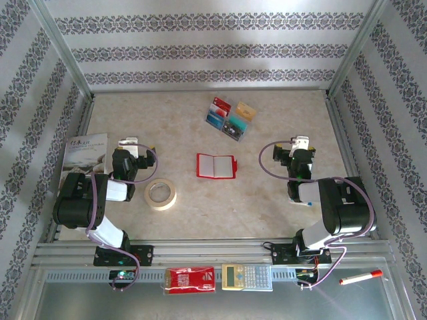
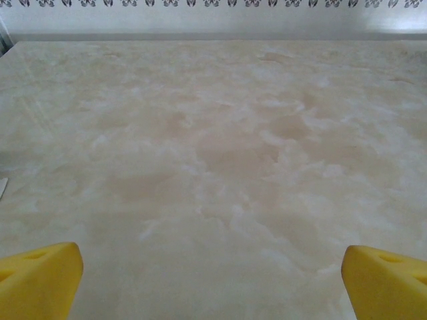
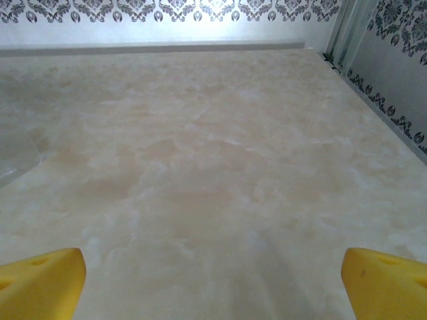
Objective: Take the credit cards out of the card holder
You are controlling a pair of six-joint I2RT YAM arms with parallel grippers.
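Observation:
A small red notebook lies open and flat at the table's middle, its pale pages facing up. Beyond it several credit cards sit in the pockets of the open clear card holder: a red-with-white card (image 1: 221,105), a blue card (image 1: 215,119), a yellow-orange card (image 1: 245,110) and a teal-and-black card (image 1: 234,127). My left gripper (image 1: 128,143) rests at the left, well away from the holder, open with nothing between its yellow fingertips (image 2: 40,280). My right gripper (image 1: 301,142) rests at the right, open over bare table, its yellow fingertips (image 3: 387,283) wide apart.
A masking tape roll (image 1: 161,194) lies between the left arm and the notebook. A booklet (image 1: 84,155) lies at the left edge. On the front rail sit a red packet (image 1: 190,280), a calculator (image 1: 247,277) and a red-capped marker (image 1: 360,277). Metal frame posts bound the table.

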